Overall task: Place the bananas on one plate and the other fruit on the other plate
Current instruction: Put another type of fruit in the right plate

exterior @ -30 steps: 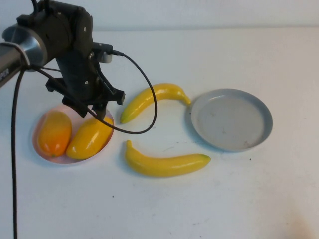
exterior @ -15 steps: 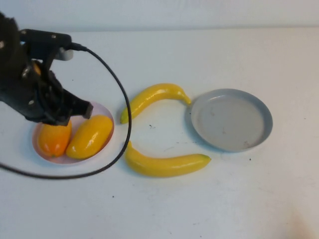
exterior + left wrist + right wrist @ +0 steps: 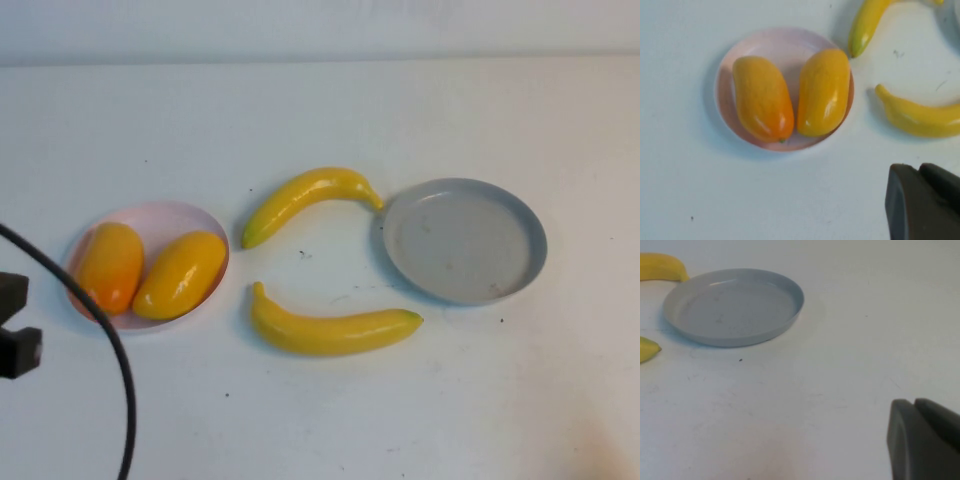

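Two orange-yellow mango-like fruits lie side by side on the pale pink plate at the left; they also show in the left wrist view. Two yellow bananas lie on the table between the plates, one farther and one nearer. The grey-blue plate at the right holds nothing. My left gripper is shut and empty, pulled back near the table's left edge, off the pink plate. My right gripper is shut and empty, apart from the grey plate.
A dark part of the left arm and its black cable show at the left edge of the high view. White table surface lies all round the plates.
My left arm has drawn back from above the pink plate to the left edge of the high view. Both mango-like fruits lie uncovered on the pink plate. Bananas have not moved.
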You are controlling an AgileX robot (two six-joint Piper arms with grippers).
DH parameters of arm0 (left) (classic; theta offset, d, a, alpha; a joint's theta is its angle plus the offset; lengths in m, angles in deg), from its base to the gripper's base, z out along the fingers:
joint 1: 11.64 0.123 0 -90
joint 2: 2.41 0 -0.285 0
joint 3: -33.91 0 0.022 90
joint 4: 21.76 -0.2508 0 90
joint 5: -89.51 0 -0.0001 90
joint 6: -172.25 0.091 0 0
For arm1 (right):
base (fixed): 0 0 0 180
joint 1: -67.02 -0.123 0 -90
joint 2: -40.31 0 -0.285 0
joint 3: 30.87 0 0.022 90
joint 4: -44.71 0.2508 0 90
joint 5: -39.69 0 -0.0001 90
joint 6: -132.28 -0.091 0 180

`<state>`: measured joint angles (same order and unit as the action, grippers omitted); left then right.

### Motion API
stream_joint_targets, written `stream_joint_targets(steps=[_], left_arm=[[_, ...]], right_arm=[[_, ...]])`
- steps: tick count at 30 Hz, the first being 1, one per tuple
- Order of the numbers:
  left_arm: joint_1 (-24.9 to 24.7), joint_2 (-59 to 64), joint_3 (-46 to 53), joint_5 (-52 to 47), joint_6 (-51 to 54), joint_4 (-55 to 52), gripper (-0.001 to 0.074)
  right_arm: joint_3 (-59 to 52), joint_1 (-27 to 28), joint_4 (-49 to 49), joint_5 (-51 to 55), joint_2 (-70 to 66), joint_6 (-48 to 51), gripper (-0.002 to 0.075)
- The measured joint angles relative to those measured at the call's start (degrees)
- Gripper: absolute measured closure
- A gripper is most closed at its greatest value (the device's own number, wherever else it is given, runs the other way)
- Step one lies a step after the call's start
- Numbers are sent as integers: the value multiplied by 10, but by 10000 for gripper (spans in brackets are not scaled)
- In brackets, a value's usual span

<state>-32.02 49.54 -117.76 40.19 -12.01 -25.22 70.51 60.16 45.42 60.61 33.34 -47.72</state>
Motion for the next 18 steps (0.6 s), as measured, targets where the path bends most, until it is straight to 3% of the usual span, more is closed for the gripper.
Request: stream_joint_targets(steps=[7,14,18], left_arm=[[0,-90,74,134,52,8,732],[5,-187,282,380,62,3,733],[47,-291,374,478,63,2,733]], right_arm=[[0,0,0,0,0,0,743],[0,0,0,0,0,0,743],[0,0,0,0,0,0,743]])
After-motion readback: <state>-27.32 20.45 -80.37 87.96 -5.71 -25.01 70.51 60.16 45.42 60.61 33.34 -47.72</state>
